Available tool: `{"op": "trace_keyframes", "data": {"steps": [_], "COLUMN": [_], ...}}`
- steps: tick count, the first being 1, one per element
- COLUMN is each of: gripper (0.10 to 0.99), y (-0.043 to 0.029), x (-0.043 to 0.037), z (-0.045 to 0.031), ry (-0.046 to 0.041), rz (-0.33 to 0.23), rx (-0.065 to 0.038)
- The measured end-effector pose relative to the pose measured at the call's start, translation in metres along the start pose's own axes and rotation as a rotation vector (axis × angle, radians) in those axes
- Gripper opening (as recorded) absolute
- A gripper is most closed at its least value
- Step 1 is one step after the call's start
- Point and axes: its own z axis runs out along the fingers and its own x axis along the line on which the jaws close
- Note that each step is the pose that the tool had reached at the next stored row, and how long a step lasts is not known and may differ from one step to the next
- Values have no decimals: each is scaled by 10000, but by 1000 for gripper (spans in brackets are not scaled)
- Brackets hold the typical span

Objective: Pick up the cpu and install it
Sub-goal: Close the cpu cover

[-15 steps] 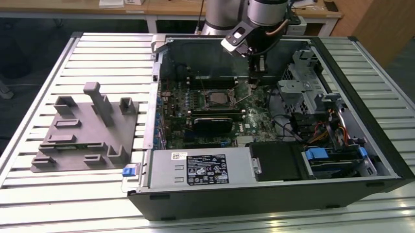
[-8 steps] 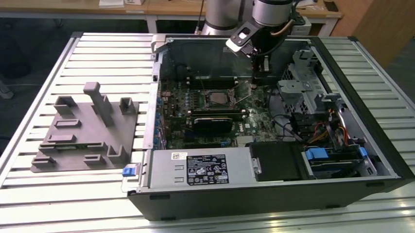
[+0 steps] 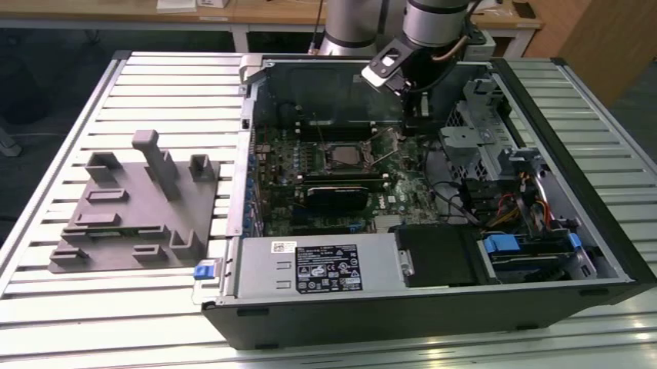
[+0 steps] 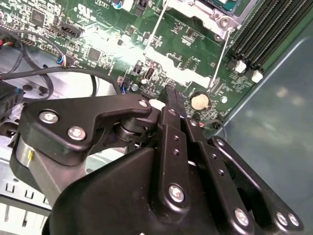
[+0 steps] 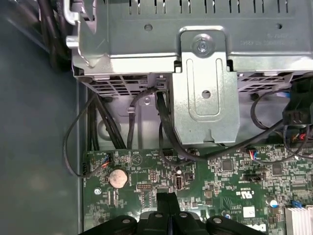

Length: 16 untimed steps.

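An open computer case (image 3: 431, 311) lies on a ribbed metal table (image 3: 154, 84), with pale wooden desks (image 3: 257, 11) and a dark floor (image 3: 61, 46) behind it. On the slats to the exterior view's left of the case rests a grey moulded fixture (image 3: 134, 207). The arm comes down into the case from the far side. Its pincer (image 3: 411, 127) is close over the green motherboard (image 5: 210, 186), fingers pressed together with nothing seen between them in both wrist views. Whether the tips touch the board cannot be told. A round coin battery (image 5: 117, 177) lies near them. The cpu (image 3: 343, 158) sits in its socket at the middle of the board — silvery top up — to the exterior view's left of the pincer and apart from it. A white-labelled power-supply box (image 3: 318, 265) lines the case's near edge.
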Motion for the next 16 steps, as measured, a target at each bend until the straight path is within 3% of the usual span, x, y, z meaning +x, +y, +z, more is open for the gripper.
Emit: {"op": "trace_keyframes", "data": {"steps": [9, 16], "gripper": [106, 106], "y": [13, 14], "x": [4, 4], "z": [141, 153], "ry": [0, -1], "rz": [0, 0], "rx": [0, 0]}}
